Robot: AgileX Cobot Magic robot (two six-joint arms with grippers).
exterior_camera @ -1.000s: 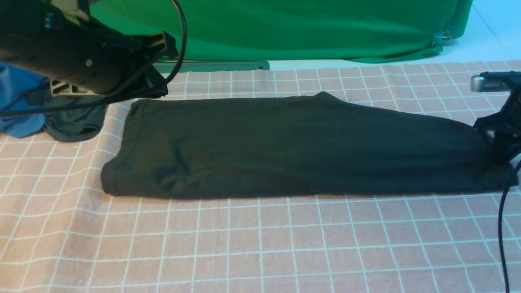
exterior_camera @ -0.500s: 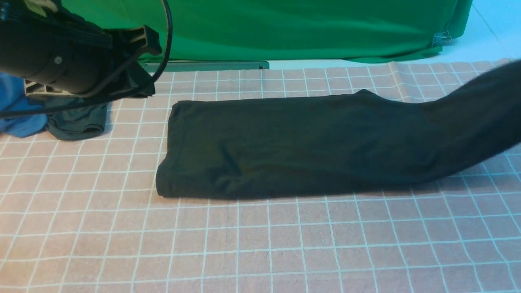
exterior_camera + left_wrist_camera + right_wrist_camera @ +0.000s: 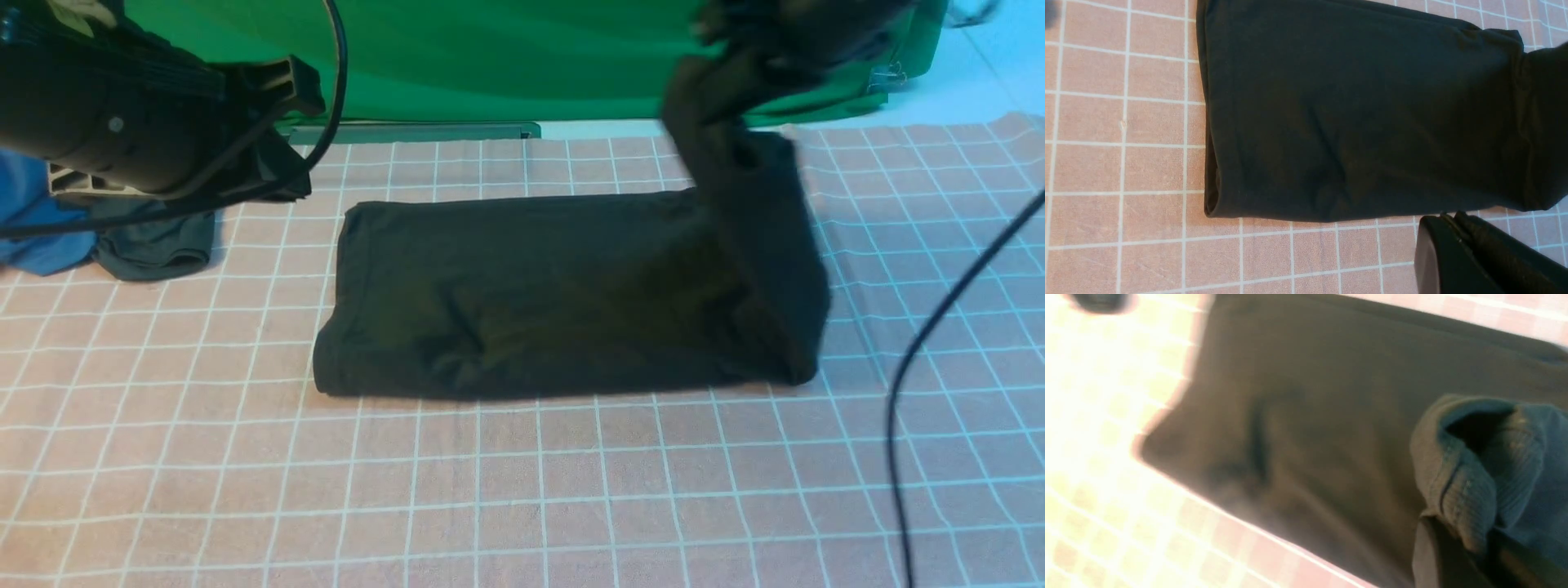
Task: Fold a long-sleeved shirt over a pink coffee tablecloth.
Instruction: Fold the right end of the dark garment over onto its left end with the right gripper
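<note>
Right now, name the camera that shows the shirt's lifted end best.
Front view: it shows the whole long-sleeved shirt, right end hanging raised. Left wrist shows mostly the flat part; right wrist, blurred, shows bunched cloth close up.

1. The pink coffee tablecloth (image 3: 522,506) covers the whole work surface; it is pinkish-tan with a thin white grid; it is rumpled along the far right edge.
2. The long-sleeved shirt (image 3: 531,302) lies on it near the middle, folded into a black band running left to right; its right end rises off the cloth.
3. At the far left a blue garment (image 3: 37,245) and a crumpled dark cloth (image 3: 155,245) rest touching each other, apart from the shirt.
</note>
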